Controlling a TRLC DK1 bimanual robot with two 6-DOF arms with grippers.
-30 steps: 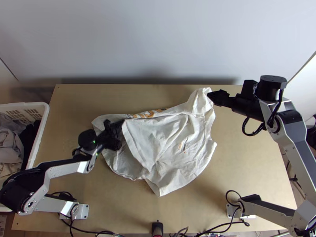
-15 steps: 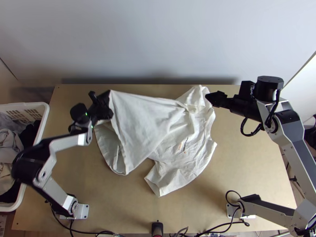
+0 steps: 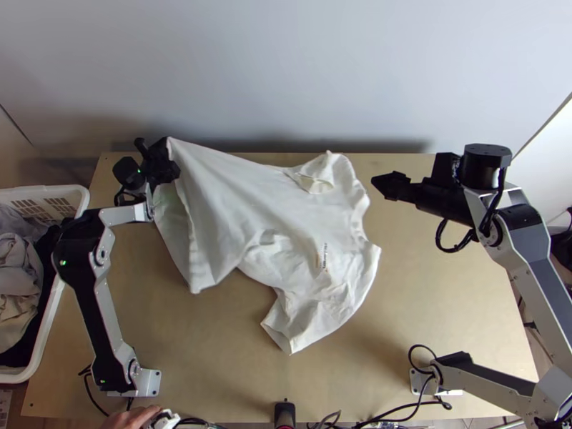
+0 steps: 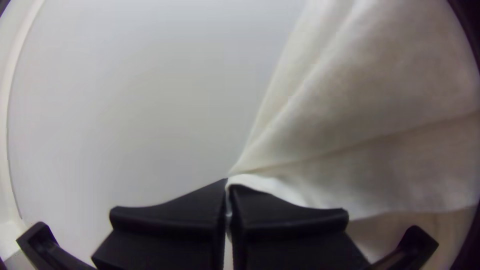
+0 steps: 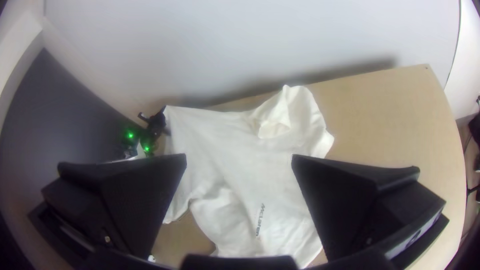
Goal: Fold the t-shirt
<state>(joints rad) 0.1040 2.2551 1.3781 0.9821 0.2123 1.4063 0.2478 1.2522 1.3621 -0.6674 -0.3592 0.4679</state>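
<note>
Your t-shirt (image 3: 300,222) is white with small lettering (image 3: 322,259) on it, lying loosely rumpled on the table (image 3: 443,307). You have its hem end raised at the far left, draping in folds; one sleeve (image 3: 284,325) points toward the near edge.

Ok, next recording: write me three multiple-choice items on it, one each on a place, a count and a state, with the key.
1. The basket is at the top view's:
A) right edge
B) left edge
C) middle

2. Grippers holding the t-shirt:
A) none
B) two
C) one

3. The right gripper's jaws are:
A) open
B) shut, empty
C) shut on a sleeve

Key:
1. B, its rim lies by the table's left side.
2. C, cloth is pinched in the left gripper alone.
3. A, a wide gap parts them in the right wrist view.
</note>
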